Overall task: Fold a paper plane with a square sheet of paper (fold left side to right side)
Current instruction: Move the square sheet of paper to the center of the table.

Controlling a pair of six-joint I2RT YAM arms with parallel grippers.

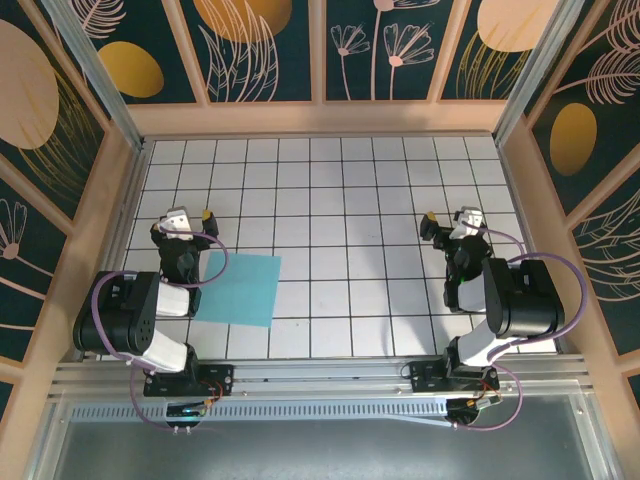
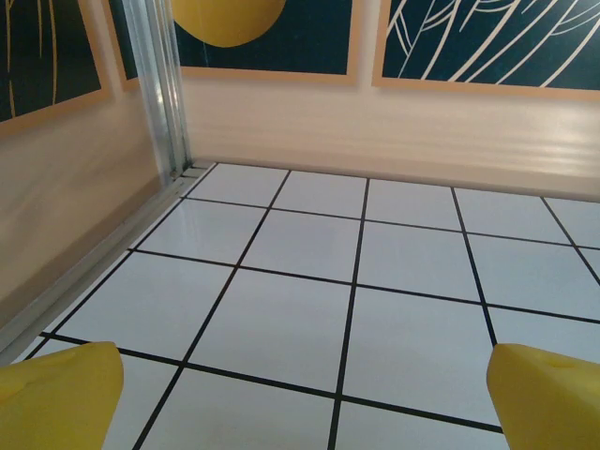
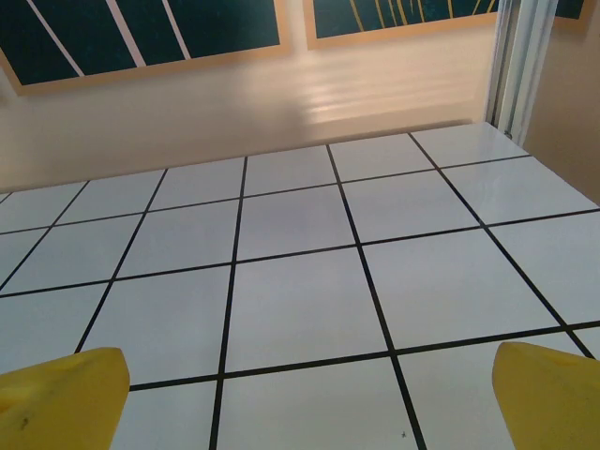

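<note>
Near your left arm's base, the square sheet of paper (image 1: pixel 240 290) lies flat on the tabletop (image 1: pixel 340 200), plain turquoise, unfolded, slightly skewed. Beyond it, your left claw (image 1: pixel 192 214) and right claw (image 1: pixel 449 217) both gape wide, holding nothing.

The table (image 1: pixel 330 200) is seen from high above and behind the arms by the fixed camera, which is tilted downward and set far enough back for the left gripper (image 1: pixel 192 216) and the right gripper (image 1: pixel 448 220) to be taken in. Each wrist camera is mounted just behind its own gripper and aimed forward, low and close over the tiles (image 3: pixel 300 281), with yellow fingertips (image 2: pixel 56 398) framed at the bottom corners. The tiles ahead of each gripper and the back wall (image 2: pixel 375 122) are shared with the overhead view.
</note>
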